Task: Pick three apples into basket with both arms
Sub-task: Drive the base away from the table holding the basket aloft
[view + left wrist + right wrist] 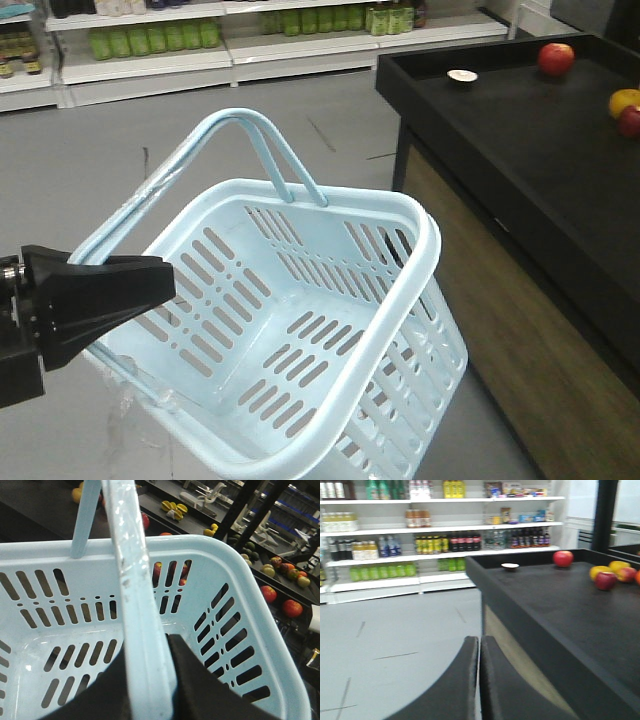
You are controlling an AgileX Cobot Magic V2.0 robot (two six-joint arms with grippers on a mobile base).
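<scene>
The pale blue basket (415,215) hangs tilted above the floor, with nothing inside it. My left gripper (168,285) is shut on both of its hoop handles (135,600), which run between the two dark fingers (200,680). On the black table (520,150) lie a red apple (556,58) at the back and a darker apple (630,121) at the right edge. In the right wrist view the same apples (563,558) (605,580) show, with a third reddish one (627,574) beside them. My right gripper (479,641) is shut and holds nothing, in the air left of the table.
A yellow-orange fruit (623,100) touches the darker apple. A small white dish (462,76) sits at the table's back. Shelves of bottles (420,545) line the far wall across grey floor (90,170). More fruit stands (280,600) lie beyond the basket.
</scene>
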